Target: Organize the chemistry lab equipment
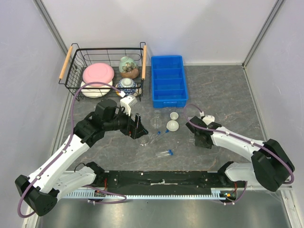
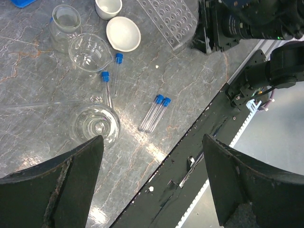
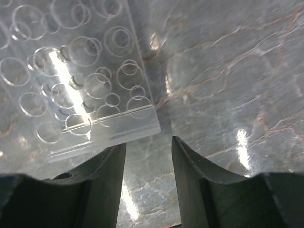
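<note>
Hovering left fingers (image 2: 61, 185), spread and empty, over glass flask (image 2: 95, 126) | right fingers (image 3: 95, 185) slightly apart, empty | risk: slippery flask may tip onto tubes (image 2: 150, 114).

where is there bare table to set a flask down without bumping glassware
Widest bare patch: grey marble table right of the blue plastic divided tray, up to the right wall. Crowded: the centre, where clear glass flasks, white dishes, blue-capped tubes and a clear plastic rack cluster.

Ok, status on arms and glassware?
Left gripper open, empty, by round flask. Right gripper open, empty, beside clear tube rack. Blue-capped tubes and white dishes loose on table. Nothing blocking.
</note>
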### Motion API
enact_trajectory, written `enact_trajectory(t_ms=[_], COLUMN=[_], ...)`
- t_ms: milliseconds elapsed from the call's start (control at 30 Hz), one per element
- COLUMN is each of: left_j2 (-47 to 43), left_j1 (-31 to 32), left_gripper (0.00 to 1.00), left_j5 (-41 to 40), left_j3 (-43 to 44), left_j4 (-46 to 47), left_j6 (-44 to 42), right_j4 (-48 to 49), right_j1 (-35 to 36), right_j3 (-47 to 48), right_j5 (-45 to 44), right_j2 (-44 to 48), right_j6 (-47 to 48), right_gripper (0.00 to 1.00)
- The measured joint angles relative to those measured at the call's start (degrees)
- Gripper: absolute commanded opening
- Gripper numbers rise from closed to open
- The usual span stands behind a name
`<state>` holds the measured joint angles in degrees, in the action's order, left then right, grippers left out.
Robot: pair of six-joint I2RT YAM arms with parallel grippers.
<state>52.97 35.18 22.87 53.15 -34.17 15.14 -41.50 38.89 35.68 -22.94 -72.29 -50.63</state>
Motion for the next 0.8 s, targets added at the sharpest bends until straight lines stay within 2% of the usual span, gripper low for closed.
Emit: enact_trajectory(t_ms=[533,800], left_j2=[-0.2,-0.2], left_j1=[0.0,0.0], left_gripper=[0.91,0.91], left_j5=[-0.2,-0.3], left_j3=[-1.0,-1.0], left_j4=[0.0,0.0], left_j6=[0.0,0.0], right_j4=[4.6,5.6], right_j1=[-17.9,-21.6], right_j3=[3.7,9.2], right_j5=[-2.9,-2.8], right_j2=[-6.6,-10.9], right_j6=[6.6,10.2], right_gripper=[0.52,0.51])
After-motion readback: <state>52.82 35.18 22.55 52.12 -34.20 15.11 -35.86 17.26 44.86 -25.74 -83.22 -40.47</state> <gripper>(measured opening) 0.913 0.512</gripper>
